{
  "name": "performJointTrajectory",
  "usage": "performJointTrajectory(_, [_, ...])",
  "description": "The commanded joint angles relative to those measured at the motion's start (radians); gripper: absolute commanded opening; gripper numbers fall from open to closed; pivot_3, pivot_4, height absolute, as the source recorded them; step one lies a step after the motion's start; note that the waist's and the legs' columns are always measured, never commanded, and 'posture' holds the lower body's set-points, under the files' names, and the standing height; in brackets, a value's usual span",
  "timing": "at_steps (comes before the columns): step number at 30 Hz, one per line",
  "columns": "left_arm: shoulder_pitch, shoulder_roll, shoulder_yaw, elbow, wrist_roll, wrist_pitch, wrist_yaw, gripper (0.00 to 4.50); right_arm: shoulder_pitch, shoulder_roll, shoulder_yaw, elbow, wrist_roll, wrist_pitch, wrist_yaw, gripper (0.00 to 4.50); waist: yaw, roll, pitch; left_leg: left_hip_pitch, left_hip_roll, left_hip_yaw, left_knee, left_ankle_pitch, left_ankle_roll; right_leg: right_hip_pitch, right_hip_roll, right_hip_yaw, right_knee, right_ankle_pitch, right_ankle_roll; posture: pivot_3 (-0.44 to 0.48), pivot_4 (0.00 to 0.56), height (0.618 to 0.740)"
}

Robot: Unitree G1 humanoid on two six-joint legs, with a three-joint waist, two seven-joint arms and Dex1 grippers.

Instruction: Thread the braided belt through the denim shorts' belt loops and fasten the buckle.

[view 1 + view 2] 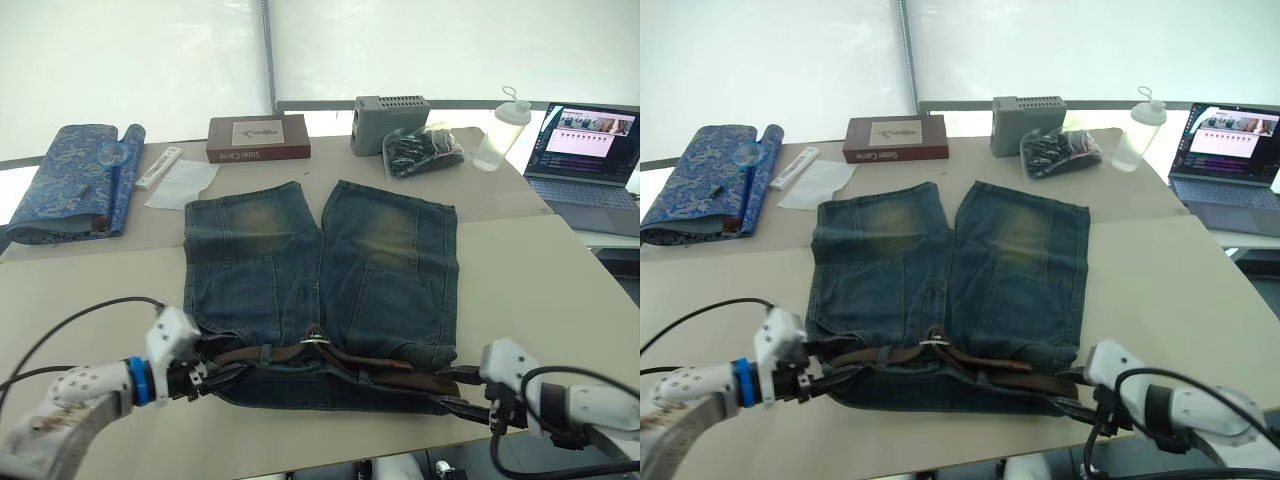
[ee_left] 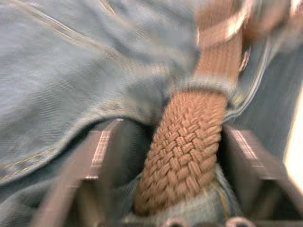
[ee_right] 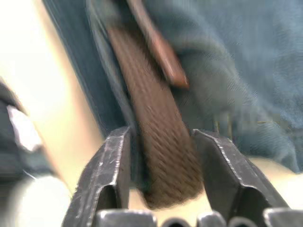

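Observation:
The denim shorts [image 1: 300, 260] lie flat on the table, waistband nearest me. The braided belt [image 1: 370, 362] runs along the waistband, with the silver buckle [image 1: 313, 343] at its middle. My left gripper [image 1: 222, 377] is at the left end of the waistband. It is open, and the woven belt [image 2: 184, 156] lies between its fingers and passes under a belt loop [image 2: 203, 85]. My right gripper [image 1: 458, 398] is at the right end, open around the braided belt [image 3: 161, 142] near the smooth brown tip [image 3: 165, 61].
Along the far side lie a folded blue patterned cloth [image 1: 75, 175], white paper [image 1: 180, 183], a brown box [image 1: 258, 138], a grey box [image 1: 390, 122], a bag of black items [image 1: 425, 150] and a clear bottle [image 1: 498, 130]. A laptop [image 1: 585, 150] stands far right.

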Motion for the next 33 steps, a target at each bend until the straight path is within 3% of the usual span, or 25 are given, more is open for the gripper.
performJointTrajectory(1, [-0.120,0.013,0.053,-0.018,-0.247,0.142,0.037,3.38,-0.094,0.018,-0.026,-0.056,0.169,0.079,-0.043,1.89,0.000,0.000,0.000,0.001,0.000,-0.001,0.000,-0.001,-0.002,0.001,0.001,0.000,0.000,0.000,-0.001,0.000,0.150,0.709])
performJointTrajectory(4, [-0.259,-0.004,0.012,0.013,-0.346,0.220,0.110,2.50,-0.176,0.033,0.068,-0.034,0.145,0.101,-0.077,1.05,0.002,0.000,0.000,0.001,0.000,-0.001,0.002,-0.004,-0.009,0.003,0.003,0.001,-0.002,0.000,-0.001,0.000,0.150,0.709])
performJointTrajectory(7, [-0.288,0.014,-0.029,-0.022,-0.331,0.241,0.095,1.05,-0.238,0.036,0.167,-0.011,0.055,0.082,-0.108,0.03,-0.002,0.000,0.000,0.002,-0.001,0.000,0.004,-0.003,-0.009,0.005,0.003,0.004,-0.003,0.000,-0.001,0.000,0.150,0.709])
performJointTrajectory(9, [-0.301,0.010,-0.086,-0.030,-0.250,0.207,0.094,0.06,-0.291,0.037,0.259,0.035,-0.078,0.024,-0.136,0.00,-0.007,0.000,0.000,0.002,-0.001,0.002,0.004,-0.004,-0.009,0.004,0.003,0.007,-0.003,0.000,-0.001,0.000,0.150,0.709])
performJointTrajectory(10, [-0.313,0.005,-0.114,-0.029,-0.219,0.194,0.092,0.02,-0.303,0.031,0.294,0.048,-0.121,-0.002,-0.127,0.00,-0.006,-0.001,0.000,0.001,-0.002,0.003,0.004,-0.003,-0.009,0.004,0.003,0.008,-0.003,0.000,-0.001,0.000,0.150,0.709])
performJointTrajectory(12, [-0.359,-0.016,-0.171,0.000,-0.163,0.186,0.118,0.00,-0.322,0.037,0.334,0.060,-0.152,-0.022,-0.115,0.60,-0.001,-0.001,0.000,0.000,-0.003,0.003,0.004,-0.003,-0.009,0.002,0.005,0.011,-0.002,0.000,-0.001,0.000,0.150,0.709])
performJointTrajectory(15, [-0.449,-0.079,-0.246,0.061,-0.103,0.183,0.146,0.78,-0.344,0.039,0.395,0.093,-0.268,-0.089,-0.134,1.59,0.008,-0.001,0.000,-0.001,-0.005,0.001,0.004,0.001,-0.002,0.001,0.008,0.017,0.001,0.000,-0.001,0.000,0.150,0.709])
performJointTrajectory(17, [-0.519,-0.140,-0.299,0.114,-0.043,0.177,0.183,1.68,-0.354,0.047,0.414,0.109,-0.295,-0.105,-0.133,2.21,0.011,-0.002,0.000,-0.001,-0.006,0.000,0.004,0.002,-0.001,0.001,0.011,0.021,0.002,0.000,-0.001,0.000,0.150,0.709])
performJointTrajectory(18, [-0.545,-0.165,-0.319,0.130,-0.026,0.174,0.182,2.09,-0.356,0.044,0.423,0.113,-0.312,-0.116,-0.129,2.22,0.011,-0.002,0.000,-0.001,-0.006,0.000,0.004,0.002,-0.001,0.001,0.012,0.023,0.002,0.000,-0.001,0.000,0.150,0.709])
performJointTrajectory(25, [-0.645,-0.313,-0.423,0.249,0.088,0.130,0.169,2.09,-0.343,0.036,0.461,0.149,-0.438,-0.188,-0.134,2.22,-0.002,-0.003,0.000,-0.001,-0.007,0.001,0.005,0.002,0.002,0.001,0.012,0.027,0.002,0.001,0.001,0.000,0.150,0.709])
performJointTrajectory(28, [-0.666,-0.347,-0.447,0.297,0.104,0.155,0.156,2.12,-0.349,0.032,0.487,0.185,-0.535,-0.283,-0.147,1.49,-0.002,-0.003,0.000,-0.001,-0.007,0.001,0.005,0.002,0.002,0.001,0.012,0.027,0.003,0.001,0.001,0.000,0.150,0.709])
performJointTrajectory(32, [-0.680,-0.351,-0.467,0.323,0.110,0.196,0.128,2.12,-0.316,0.010,0.486,0.197,-0.603,-0.415,-0.121,0.05,-0.002,-0.003,0.000,-0.002,-0.006,0.001,0.011,0.002,0.002,0.000,0.012,0.027,0.008,0.000,0.000,0.000,0.150,0.709])
performJointTrajectory(33, [-0.685,-0.353,-0.468,0.332,0.102,0.217,0.122,2.12,-0.297,0.000,0.479,0.196,-0.612,-0.455,-0.111,0.05,-0.002,-0.003,0.000,-0.002,-0.006,0.001,0.012,0.001,0.003,0.000,0.012,0.027,0.009,0.000,0.000,0.000,0.150,0.709])
